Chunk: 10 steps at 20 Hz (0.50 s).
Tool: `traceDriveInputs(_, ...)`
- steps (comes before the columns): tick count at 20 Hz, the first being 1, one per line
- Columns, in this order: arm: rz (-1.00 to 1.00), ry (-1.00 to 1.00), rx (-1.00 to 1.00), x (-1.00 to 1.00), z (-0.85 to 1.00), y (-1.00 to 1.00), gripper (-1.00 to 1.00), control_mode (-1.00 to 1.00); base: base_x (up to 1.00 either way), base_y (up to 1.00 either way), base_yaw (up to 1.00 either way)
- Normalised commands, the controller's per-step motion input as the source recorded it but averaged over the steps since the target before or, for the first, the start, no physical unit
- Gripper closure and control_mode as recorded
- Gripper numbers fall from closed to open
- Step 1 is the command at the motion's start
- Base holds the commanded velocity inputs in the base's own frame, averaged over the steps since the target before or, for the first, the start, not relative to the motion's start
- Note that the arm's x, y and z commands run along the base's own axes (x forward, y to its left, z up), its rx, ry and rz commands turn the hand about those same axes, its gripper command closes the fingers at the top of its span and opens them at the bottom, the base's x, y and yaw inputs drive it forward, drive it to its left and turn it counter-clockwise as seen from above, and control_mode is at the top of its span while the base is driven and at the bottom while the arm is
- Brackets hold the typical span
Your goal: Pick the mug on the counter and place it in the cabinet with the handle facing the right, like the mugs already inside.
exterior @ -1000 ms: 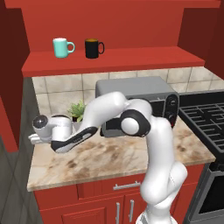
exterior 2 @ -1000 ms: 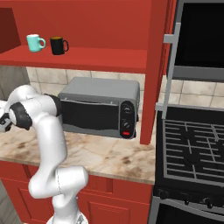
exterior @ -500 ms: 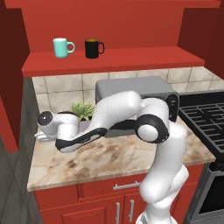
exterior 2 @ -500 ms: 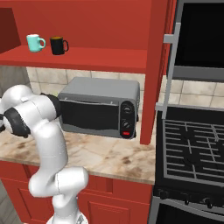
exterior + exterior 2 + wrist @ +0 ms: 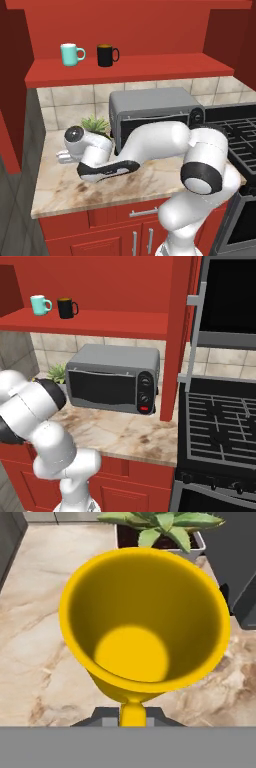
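The yellow mug (image 5: 142,627) sits close below the hand camera, its mouth open toward me and its loop handle (image 5: 133,711) pointing at the bottom edge. My gripper (image 5: 132,718) is shut on that handle. Marbled counter (image 5: 35,637) lies under the mug; I cannot tell whether the mug touches it. In the left base view my hand (image 5: 75,142) hangs low over the counter's (image 5: 55,187) left part, beside the plant. The teal mug (image 5: 70,54) and black mug (image 5: 106,55) stand on the cabinet's shelf (image 5: 150,67), handles to the right.
A potted plant (image 5: 95,125) stands just behind the hand against the tiles. A grey toaster oven (image 5: 150,107) takes up the counter's middle, under the shelf. A black stove (image 5: 220,426) stands to the right. Red drawers (image 5: 135,235) run below the counter.
The arm has swung the hand from the counter's left edge rightward toward the plant, and the elbow has moved right. The gripper stays shut.
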Motion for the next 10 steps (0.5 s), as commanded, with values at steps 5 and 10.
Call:
traceDriveInputs(5,0.24,0.02,0.11,-0.3,0.14,-0.43,1.0,-1.0,0.0,0.0,0.0)
traceDriveInputs(10,0.38,0.02,0.04,-0.1,0.02,-0.15,1.0,-1.0,0.0,0.0,0.0)
